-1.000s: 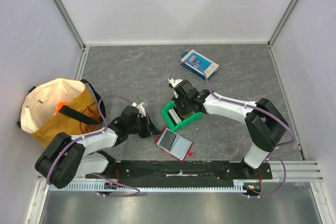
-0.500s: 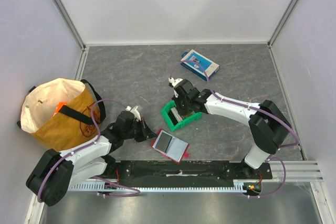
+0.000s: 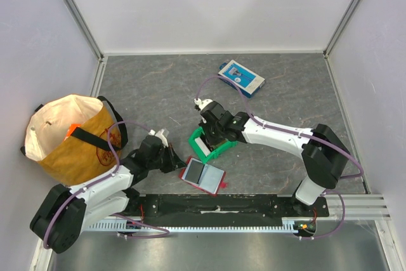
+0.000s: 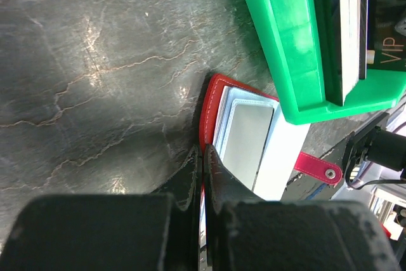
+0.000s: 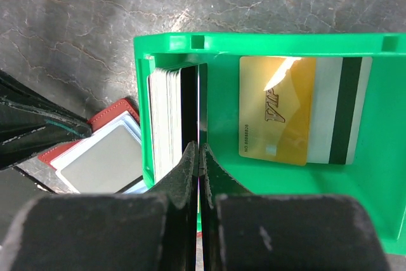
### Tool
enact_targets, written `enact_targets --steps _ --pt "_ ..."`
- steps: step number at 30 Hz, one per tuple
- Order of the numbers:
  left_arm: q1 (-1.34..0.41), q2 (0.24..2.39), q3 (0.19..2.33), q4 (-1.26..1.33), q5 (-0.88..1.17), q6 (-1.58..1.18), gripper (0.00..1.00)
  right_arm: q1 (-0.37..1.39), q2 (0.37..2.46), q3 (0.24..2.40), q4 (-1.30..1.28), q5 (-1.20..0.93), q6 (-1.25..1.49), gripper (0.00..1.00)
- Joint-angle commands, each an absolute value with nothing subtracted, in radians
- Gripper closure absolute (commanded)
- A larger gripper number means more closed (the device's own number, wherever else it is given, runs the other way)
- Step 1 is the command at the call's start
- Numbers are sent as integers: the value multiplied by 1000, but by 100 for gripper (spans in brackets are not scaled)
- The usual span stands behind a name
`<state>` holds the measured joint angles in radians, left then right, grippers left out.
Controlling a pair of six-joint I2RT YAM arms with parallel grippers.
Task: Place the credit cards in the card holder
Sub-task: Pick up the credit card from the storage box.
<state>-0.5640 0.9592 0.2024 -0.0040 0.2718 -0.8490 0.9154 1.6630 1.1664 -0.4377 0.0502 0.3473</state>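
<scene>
The red card holder (image 3: 204,175) lies open on the mat, its clear inner window (image 4: 244,139) facing up. My left gripper (image 3: 180,164) is shut on the holder's left red edge (image 4: 212,103); in the left wrist view its tips (image 4: 203,152) pinch that flap. The credit cards are in the green bin (image 3: 198,143): a stack on edge (image 5: 166,118), a gold card (image 5: 277,109) and a striped one (image 5: 339,111) lying flat. My right gripper (image 5: 200,147) reaches into the bin (image 5: 254,44), shut on one thin card seen edge-on (image 5: 198,103).
A tan tote bag (image 3: 70,132) stands at the left wall. A blue-and-white box (image 3: 242,77) lies at the back of the mat. White walls close the mat on three sides. The arms' base rail runs along the near edge.
The right gripper and the green bin have shifted left and nearer. The left arm has drawn back to the near left, pulling the card holder slightly left.
</scene>
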Motion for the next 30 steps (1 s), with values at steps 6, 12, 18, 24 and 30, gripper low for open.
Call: enact_targets --steps 6,12,18,24,30 --pt "-560 908 196 -57 238 -865 98 908 1623 1203 -480 356 325 100" --pt "-561 885 189 -63 241 -867 98 856 1586 1183 -457 399 275 100" --pt "-560 891 195 -61 242 -862 98 789 1569 1151 -445 406 226 100" --pt "-560 891 199 -69 241 -853 98 733 1566 1134 -434 407 189 100" --pt "-560 890 199 -69 241 -853 98 693 1562 1126 -426 417 144 100"
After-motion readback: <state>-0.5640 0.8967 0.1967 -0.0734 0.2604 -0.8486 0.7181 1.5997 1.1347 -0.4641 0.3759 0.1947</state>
